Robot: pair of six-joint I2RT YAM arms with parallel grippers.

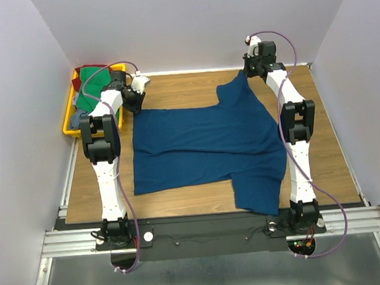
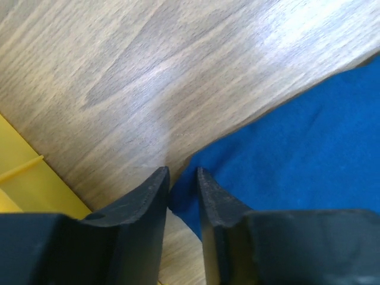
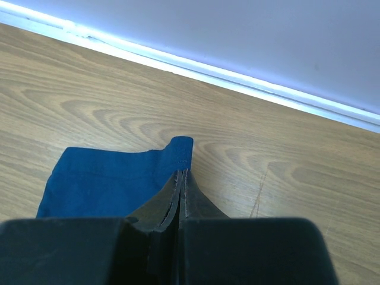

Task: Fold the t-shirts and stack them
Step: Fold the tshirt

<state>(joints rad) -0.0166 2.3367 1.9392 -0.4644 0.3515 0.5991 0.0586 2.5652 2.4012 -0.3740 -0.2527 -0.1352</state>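
Jaws of the right gripper (image 3: pixel 180 173) are pressed together on the hem of the blue t-shirt's (image 1: pixel 203 141) far sleeve, and the rest of that shirt lies spread flat on the table (image 1: pixel 327 139). At the shirt's far left corner the left gripper (image 2: pixel 183 172) has its jaws narrowly apart, astride the cloth's edge. Left of that corner, a yellow tray (image 1: pixel 67 118) holds a bunched green t-shirt (image 1: pixel 97 76).
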